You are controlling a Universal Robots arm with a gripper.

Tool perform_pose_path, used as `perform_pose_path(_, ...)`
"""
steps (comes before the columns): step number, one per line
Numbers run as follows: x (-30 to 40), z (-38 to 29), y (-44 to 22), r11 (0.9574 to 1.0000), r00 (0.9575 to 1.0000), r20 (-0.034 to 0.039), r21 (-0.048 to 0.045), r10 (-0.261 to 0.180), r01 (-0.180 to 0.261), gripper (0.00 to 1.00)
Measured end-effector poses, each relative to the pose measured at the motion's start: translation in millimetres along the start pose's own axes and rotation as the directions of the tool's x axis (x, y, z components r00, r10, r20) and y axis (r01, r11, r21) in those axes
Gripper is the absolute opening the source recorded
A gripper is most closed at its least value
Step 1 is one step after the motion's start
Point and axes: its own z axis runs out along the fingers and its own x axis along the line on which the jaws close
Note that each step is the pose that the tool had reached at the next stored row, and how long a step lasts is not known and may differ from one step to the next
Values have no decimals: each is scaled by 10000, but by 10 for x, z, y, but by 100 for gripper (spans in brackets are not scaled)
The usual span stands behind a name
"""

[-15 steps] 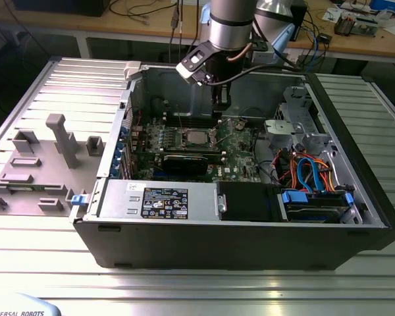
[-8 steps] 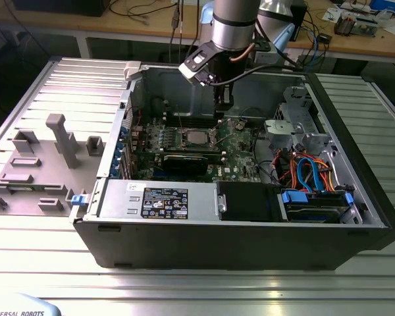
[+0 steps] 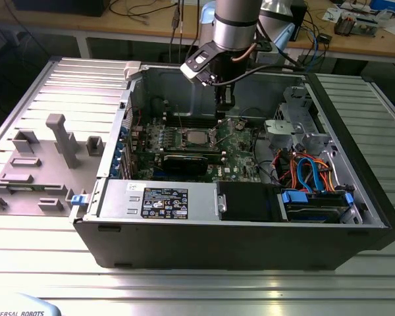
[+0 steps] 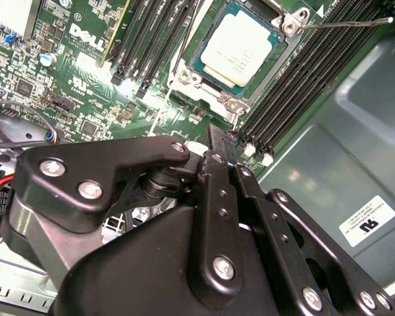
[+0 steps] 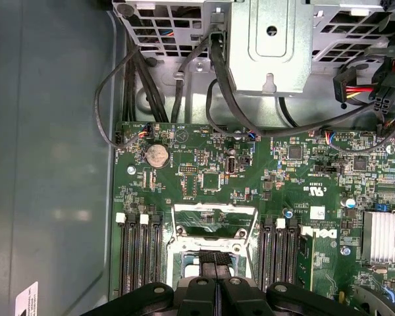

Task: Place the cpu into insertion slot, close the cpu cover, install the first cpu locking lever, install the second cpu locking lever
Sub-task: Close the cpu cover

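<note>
The cpu point(image 4: 240, 46), a silver-grey square, lies in the insertion slot point(image 4: 214, 82) on the green motherboard point(image 3: 240, 155); in the exterior view the cpu point(image 3: 196, 138) sits mid-board. The cpu cover point(image 5: 214, 220), a shiny frame with a cut-out centre, stands swung open beside the slot, and it shows tilted up in the exterior view point(image 3: 229, 125). A thin locking lever point(image 4: 345, 22) juts out, unlatched, past the slot's corner. My gripper point(image 5: 214, 266) hangs just above the open cover's edge, fingers pressed together with nothing between them. It hides part of the slot in the first wrist view.
Black memory slots point(image 5: 139, 253) flank the socket on both sides. A long black graphics card point(image 3: 184, 161) lies in front of it. A metal drive cage point(image 5: 270, 46) with black cables point(image 5: 118, 99) sits close by. The case walls point(image 3: 355, 151) enclose the board; a power supply point(image 3: 158, 197) is in front.
</note>
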Motion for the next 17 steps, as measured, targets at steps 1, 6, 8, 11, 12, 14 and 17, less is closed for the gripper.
perform_pose_path(1, 0, 0, 0, 10000, 10000, 0, 0, 0, 0, 11)
perform_pose_path(6, 0, 0, 2, 10000, 10000, 0, 1, -1, 1, 11)
perform_pose_path(8, -1, 0, 12, 10000, 10000, 0, 0, 0, 0, 11)
perform_pose_path(11, -2, 0, 45, 10000, 10000, 0, 0, 0, 0, 11)
perform_pose_path(12, -2, 1, 59, 10000, 10000, -1, 0, -1, 1, 11)
perform_pose_path(14, -4, 1, 86, 10000, 10000, 0, 0, -1, 1, 11)
perform_pose_path(17, -4, 1, 111, 10000, 10000, 0, 0, 0, 0, 11)
